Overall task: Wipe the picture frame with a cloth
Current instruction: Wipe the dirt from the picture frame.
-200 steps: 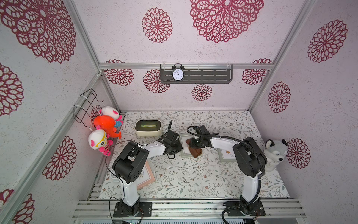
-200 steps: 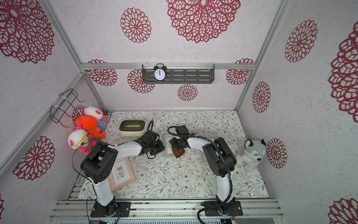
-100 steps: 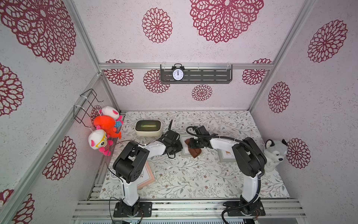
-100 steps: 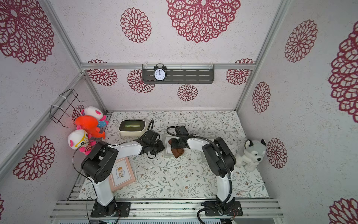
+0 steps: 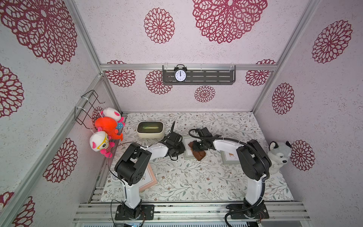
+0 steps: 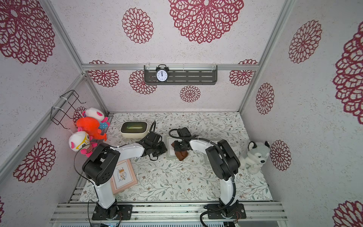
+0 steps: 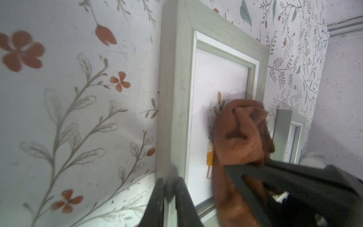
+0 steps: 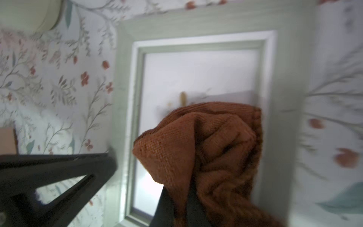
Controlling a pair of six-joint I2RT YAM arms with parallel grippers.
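Brown cloth [image 8: 206, 157] has barely shifted on the picture frame [image 7: 176, 78]; our right gripper [image 5: 195, 146] stays clamped on it, left gripper [image 7: 170, 186] pinching the rim; wiping seems underway.

You see the left gripper [image 7: 170, 198] pinching the grey-green picture frame [image 7: 176, 88] by its rim on the floral table cover [image 7: 78, 118], while the right gripper [image 7: 241, 176] holds the bunched brown cloth [image 7: 241, 133] against its glass, a second frame [image 7: 284, 133] lying just beyond.

Bright even light, soft shadows, top views sharp, edges bowed, right wrist view blurred
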